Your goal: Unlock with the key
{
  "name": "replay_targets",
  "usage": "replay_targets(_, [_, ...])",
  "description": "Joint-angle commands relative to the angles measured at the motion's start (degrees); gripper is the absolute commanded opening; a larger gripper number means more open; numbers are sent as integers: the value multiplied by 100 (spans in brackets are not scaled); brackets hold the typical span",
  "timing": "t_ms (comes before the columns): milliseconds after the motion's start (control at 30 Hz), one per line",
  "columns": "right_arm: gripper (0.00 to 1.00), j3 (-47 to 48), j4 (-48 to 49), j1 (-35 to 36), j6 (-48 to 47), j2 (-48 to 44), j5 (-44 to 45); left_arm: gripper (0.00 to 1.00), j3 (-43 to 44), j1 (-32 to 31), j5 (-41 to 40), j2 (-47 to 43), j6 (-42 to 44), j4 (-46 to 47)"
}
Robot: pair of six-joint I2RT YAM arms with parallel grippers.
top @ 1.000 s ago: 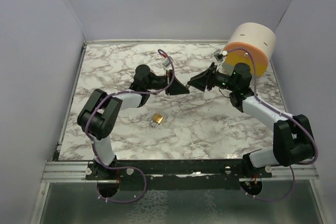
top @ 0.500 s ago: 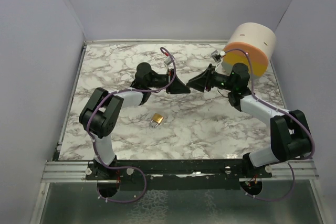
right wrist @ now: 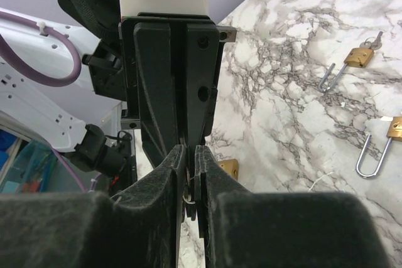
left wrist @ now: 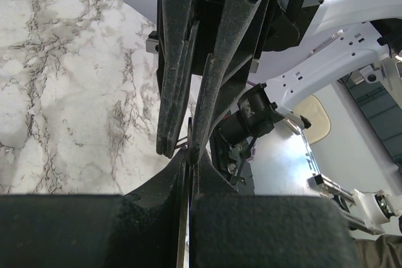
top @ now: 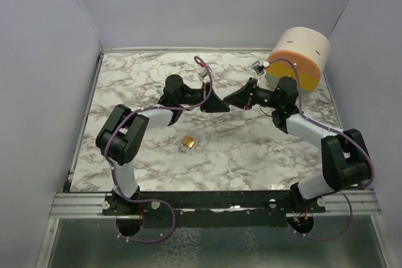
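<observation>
Meeting tip to tip above the middle of the worktop (top: 138, 80), the left hand (top: 222, 108) and the right hand (top: 228, 100) both have their fingers at one small piece of metal, which I take to be the key (right wrist: 188, 197). In each wrist view that hand's fingers stand almost together, with the thin metal in the narrow slit between them. I cannot tell whether both hands are closed on the key, or which has the firmer hold. The brass padlock (top: 187, 143) lies flat on the worktop nearer the bases, well apart from both hands.

The step looks like a hand-over or regrip of the key. To do it well, the taking hand should clamp the key's head squarely and leave the blade jutting free. The giving hand should loosen only once that grip is sure, then back away straight along its own fingers so that nothing twists. So thin and smooth a key will probably slip or tilt under any sideways pull. After that, the free hand will need to steady the padlock for the key to go in.
</observation>
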Motion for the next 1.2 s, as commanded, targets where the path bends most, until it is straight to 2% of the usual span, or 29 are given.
replay_targets(0, [12,-137,385,-3,183,90,-155,0,231,-27,22,13,-71,151])
replay_targets(200, [13,-206,396,-3,215,51,-177,0,318,-27,-95,33,-203,304])
replay_targets(400, [1,-245,440,-3,305,67,-170,0,325,-27,-190,102,-486,696])
replay_targets(600, [1,-315,580,-3,612,72,69,2,286,-22,-255,178,-719,974])
replay_targets(633, [1,-329,575,-3,646,57,149,8,237,-19,-293,178,-713,974])
replay_targets(700, [1,-316,481,-3,691,25,327,27,92,21,-401,136,-658,970])
replay_targets(800, [1,-316,373,-3,753,-36,658,48,-239,132,-651,-33,-493,878])
replay_targets(967, [1,-378,168,-3,778,-182,1338,97,-732,378,-1145,-452,10,206])
replay_targets(1067, [1,-479,75,-8,818,-266,1847,99,-920,434,-1606,-771,567,-601])
replay_targets(1167, [1,-613,-54,-3,854,-424,2515,99,-1110,430,-2391,-1191,1051,-1443])
